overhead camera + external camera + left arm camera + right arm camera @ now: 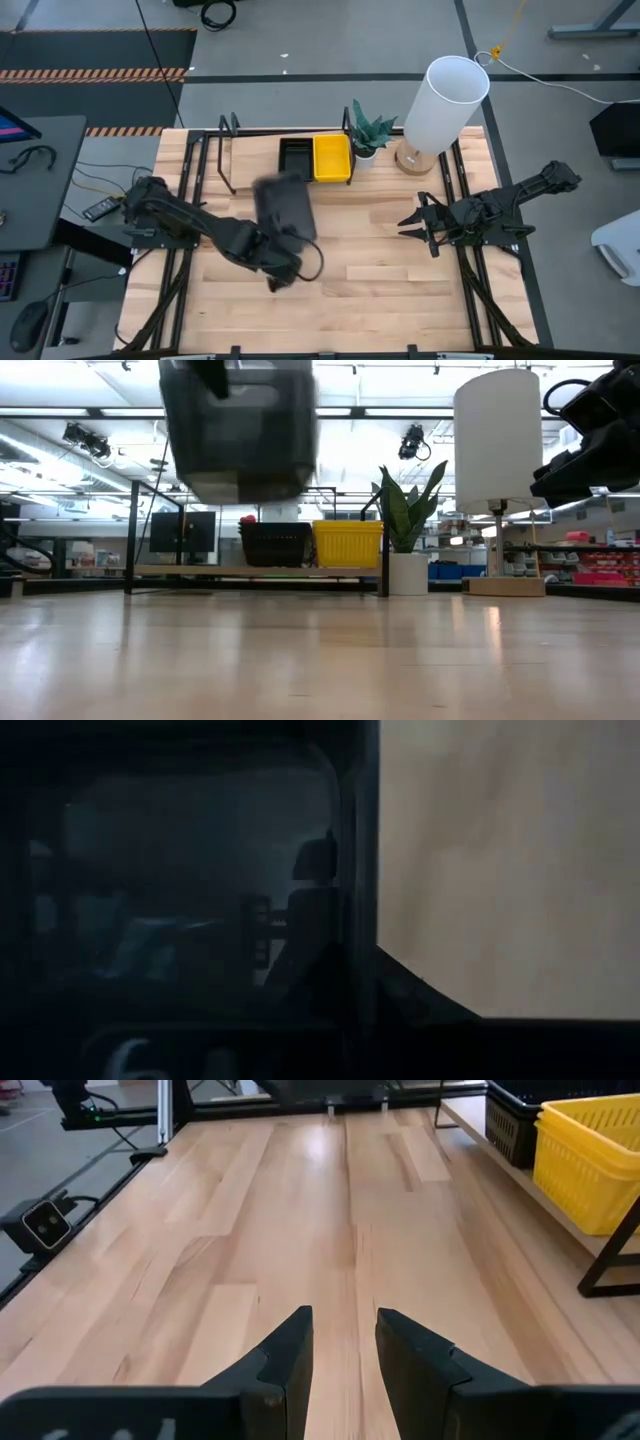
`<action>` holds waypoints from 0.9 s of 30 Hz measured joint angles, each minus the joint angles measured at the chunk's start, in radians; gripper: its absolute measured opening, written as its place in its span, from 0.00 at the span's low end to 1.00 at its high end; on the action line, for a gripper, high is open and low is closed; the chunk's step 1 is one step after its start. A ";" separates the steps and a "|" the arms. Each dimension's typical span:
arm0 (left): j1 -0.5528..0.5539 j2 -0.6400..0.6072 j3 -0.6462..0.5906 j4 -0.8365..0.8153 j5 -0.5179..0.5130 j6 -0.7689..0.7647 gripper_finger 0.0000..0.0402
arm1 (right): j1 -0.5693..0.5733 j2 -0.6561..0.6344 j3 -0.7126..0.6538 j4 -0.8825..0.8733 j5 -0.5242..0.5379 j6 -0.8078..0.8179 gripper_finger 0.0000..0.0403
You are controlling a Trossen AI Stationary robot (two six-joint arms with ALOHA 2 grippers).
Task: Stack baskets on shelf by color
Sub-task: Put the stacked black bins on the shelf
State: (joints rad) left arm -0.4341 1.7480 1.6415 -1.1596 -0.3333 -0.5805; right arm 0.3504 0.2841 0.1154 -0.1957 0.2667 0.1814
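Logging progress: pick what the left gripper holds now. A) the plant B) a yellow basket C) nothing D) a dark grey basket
D: the left gripper carries a dark grey basket lifted above the table, while the yellow basket and black basket sit on the shelf.

the bench [380, 270] is pale blond wood with darker grain streaks and a black metal frame at its edges. the raised basket [285, 207] is smoky dark grey and half see-through. on the light-wood shelf [200, 571] with thin black posts, a black slotted basket [295, 158] sits beside a bright yellow basket [332, 158] with a fine ribbed pattern. the plant [370, 128] has dark green leaves in a white pot. the lamp [445, 103] has a white shade on a tan wooden base. both arms are black, as is the right end effector [343, 1345]. the floor [90, 50] is grey with orange-and-black hazard striping.
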 joint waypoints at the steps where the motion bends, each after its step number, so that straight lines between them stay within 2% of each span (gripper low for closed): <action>1: -0.007 -0.007 0.022 -0.069 -0.046 0.011 0.05 | 0.000 0.000 0.000 0.000 0.000 0.000 0.29; 4: 0.001 -0.043 0.051 -0.233 -0.118 0.025 0.05 | 0.000 0.003 0.000 0.007 0.000 0.000 0.29; 8: 0.073 -0.120 0.008 -0.340 -0.090 0.046 0.05 | 0.000 0.008 0.000 0.020 0.000 0.000 0.29; 12: 0.183 -0.215 -0.079 -0.327 -0.060 0.189 0.05 | 0.000 0.008 0.000 0.023 0.000 0.000 0.29; 18: 0.342 -0.305 -0.197 -0.260 0.015 0.487 0.05 | 0.000 0.009 0.000 0.027 0.000 0.000 0.29; 27: 0.539 -0.360 -0.330 -0.239 0.068 0.647 0.05 | 0.000 0.010 0.000 0.031 0.000 0.000 0.29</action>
State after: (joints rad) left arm 0.1054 1.3884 1.3114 -1.3989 -0.2658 0.0662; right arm 0.3504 0.2943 0.1154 -0.1646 0.2668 0.1812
